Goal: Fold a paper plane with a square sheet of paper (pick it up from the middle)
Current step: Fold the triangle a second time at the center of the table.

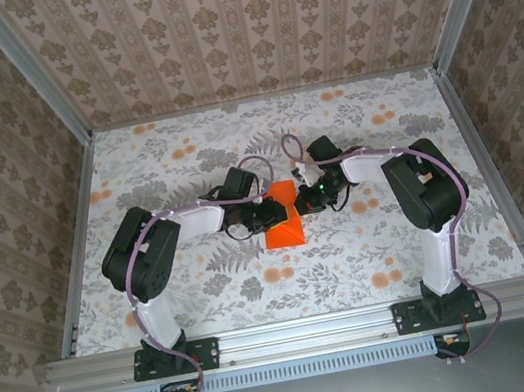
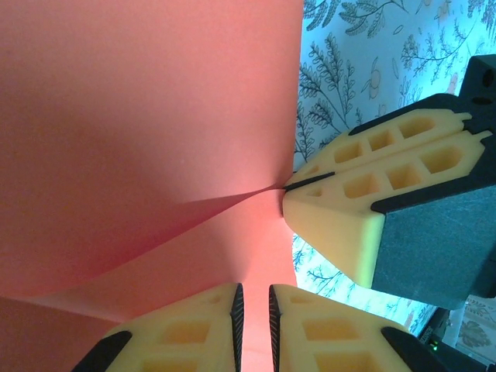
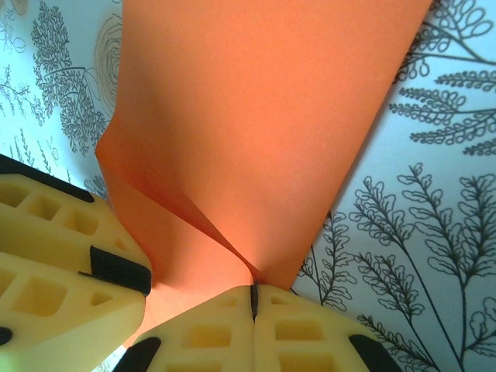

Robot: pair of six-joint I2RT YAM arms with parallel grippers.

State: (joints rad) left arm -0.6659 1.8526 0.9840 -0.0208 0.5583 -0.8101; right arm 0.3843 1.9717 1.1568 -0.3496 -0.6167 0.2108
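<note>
table (image 1: 355,261): floral print, grey leaves and pale-orange blooms; closed in by patterned wallpaper (image 1: 242,27) at the far, left and right edges.
left arm (image 1: 141,256): bolted at the near edge on the left, elbow bent outward, forearm reaching in toward the centre of the table.
right arm (image 1: 428,189): bolted at the near edge on the right, bent the same way in mirror, also reaching to the centre.
square sheet of paper (image 1: 286,227): bright orange, at the centre of the table, between the two grippers. Not lying flat: buckled, with a sharp ridge running out from the right gripper's pinch point (clearest in both wrist views).
left gripper (image 2: 253,304): yellow fingers with black pads, set on the sheet's left side. Pads a narrow slit apart, orange showing in the slit; cannot tell whether the paper is actually clamped.
right gripper (image 3: 253,293): jaws pressed fully together, nipping the sheet at its right edge, creases fanning from the nip. Just beside the left gripper.
</note>
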